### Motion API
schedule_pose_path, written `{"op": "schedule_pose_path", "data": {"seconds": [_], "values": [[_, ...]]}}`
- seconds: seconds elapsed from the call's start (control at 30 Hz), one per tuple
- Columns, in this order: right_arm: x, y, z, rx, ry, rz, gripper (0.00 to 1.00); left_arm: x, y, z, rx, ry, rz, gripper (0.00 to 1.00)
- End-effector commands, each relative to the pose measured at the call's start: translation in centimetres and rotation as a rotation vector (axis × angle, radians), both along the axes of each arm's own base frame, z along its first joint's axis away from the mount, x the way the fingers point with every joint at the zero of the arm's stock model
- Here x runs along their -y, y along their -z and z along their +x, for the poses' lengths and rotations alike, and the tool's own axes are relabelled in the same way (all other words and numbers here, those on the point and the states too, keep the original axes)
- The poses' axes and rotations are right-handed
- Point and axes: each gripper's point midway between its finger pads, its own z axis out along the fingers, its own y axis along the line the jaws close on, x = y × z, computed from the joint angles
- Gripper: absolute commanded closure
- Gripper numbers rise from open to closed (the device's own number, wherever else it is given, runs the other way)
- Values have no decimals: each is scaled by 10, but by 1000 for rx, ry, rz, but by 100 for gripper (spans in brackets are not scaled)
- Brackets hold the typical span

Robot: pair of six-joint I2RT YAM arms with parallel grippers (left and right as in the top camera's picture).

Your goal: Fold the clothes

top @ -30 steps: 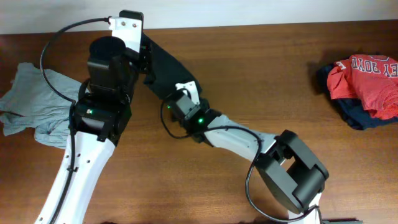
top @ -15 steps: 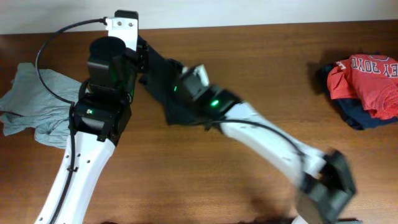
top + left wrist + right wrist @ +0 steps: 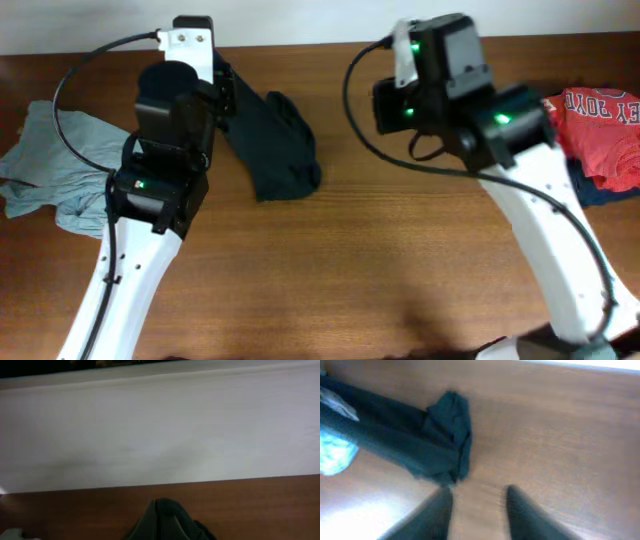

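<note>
Plainly the black T-shirt (image 3: 275,150) is nowhere near folded. It is a twisted, rope-like band of soft matte fabric. One end runs up into my left gripper (image 3: 226,92), and the other is a crumpled lump resting on the smooth wooden table (image 3: 380,250), out beyond that gripper's fingers. No sleeve, hem or flat panel is laid out, so by my reading the spreading and every fold remain to be done. The left gripper looks pinched closed on the cloth; its wrist view shows dark fabric bunched right at the fingers. My right gripper (image 3: 477,510) has its fingers parted wide with nothing between them, and the shirt's bunched end lies ahead of it, well apart. Beyond my left arm lies a rumpled pale grey-blue shirt (image 3: 50,170). Beyond the right arm is a red shirt with white lettering (image 3: 600,120), lying on a dark navy garment (image 3: 600,192).
</note>
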Motion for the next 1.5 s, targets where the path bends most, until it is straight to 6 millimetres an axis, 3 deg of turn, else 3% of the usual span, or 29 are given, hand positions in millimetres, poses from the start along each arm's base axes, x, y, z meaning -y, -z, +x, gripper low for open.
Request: {"op": "schedule_pose_path", "data": {"seconds": [0.0,0.33,0.57,0.83,1.13,1.47], "values": [[-25,42,-4,-133,-113,45,44,-6,-17,-7,34,-22,-23,99],[-79,141,-11,-256,-299,146,43,-7,-16,-7,32,-23,-22,99],[-99,199,-23,-240,-312,187,43,-7,-17,-7,35,-23,-23,99],[-124,226,-28,-132,-355,243,44,-6,-17,-7,34,-22,-23,99],[-145,267,-22,-154,-344,278,44,-7,-16,-7,33,-22,-23,99],[-155,267,-4,-72,-343,318,52,-6,-16,-7,33,-22,-23,99]]}}
